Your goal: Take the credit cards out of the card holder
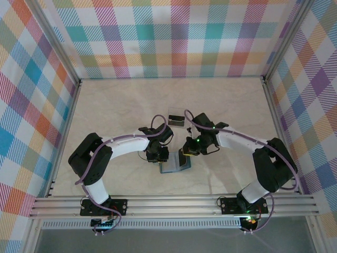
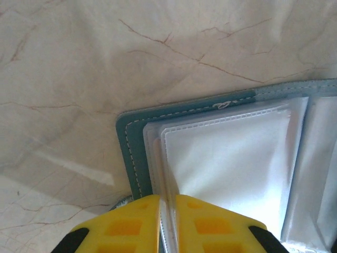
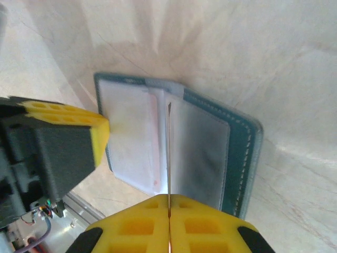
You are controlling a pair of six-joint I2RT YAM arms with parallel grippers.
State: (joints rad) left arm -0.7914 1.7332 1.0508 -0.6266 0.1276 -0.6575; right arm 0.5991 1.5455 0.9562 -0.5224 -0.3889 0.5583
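Observation:
The teal card holder (image 1: pixel 171 168) lies open on the table between the two arms. Its teal cover (image 2: pixel 131 147) frames clear inner sleeves (image 2: pixel 226 153). My left gripper (image 2: pixel 167 203) is at the holder's left side, shut on the edges of these sleeves. My right gripper (image 3: pixel 169 200) is shut on a thin credit card (image 3: pixel 169 153), seen edge-on and standing upright over the fold of the open holder (image 3: pixel 239 153). In the top view the left gripper (image 1: pixel 160 158) and the right gripper (image 1: pixel 185 155) are apart, at either side of the holder. The left gripper's yellow finger (image 3: pixel 100 137) touches the holder's left page.
A small clear plastic tray (image 1: pixel 176 112) sits just behind the grippers with a dark card (image 1: pixel 177 123) in it. Checked fabric walls on aluminium posts (image 1: pixel 63 58) close in the pale marble table (image 1: pixel 116 105) on three sides. A rail (image 1: pixel 174 203) runs along the near edge.

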